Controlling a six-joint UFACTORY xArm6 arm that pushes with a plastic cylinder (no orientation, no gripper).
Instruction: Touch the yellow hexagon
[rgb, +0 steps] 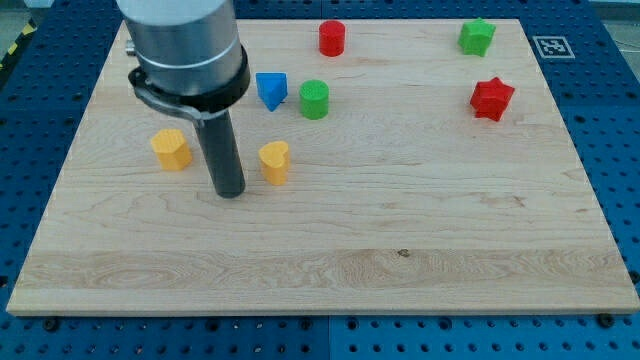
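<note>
Block count: 2 yellow, 2 green, 2 red, 1 blue (271, 89). My tip (230, 192) – plain rod, nothing to open or close – sits between yellow hexagon (171, 149) and other yellow block (275, 162), touching neither.

yellow blocks (171, 148) (275, 161) | blue block (271, 89) | red cylinder (332, 38) | pale wood board (400, 230)

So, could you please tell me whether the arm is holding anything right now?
Nothing is held. My tip stands free on the board, between the two yellow blocks, touching neither.

one view | high, angled down | whole wooden board (400, 250) in frame
</note>
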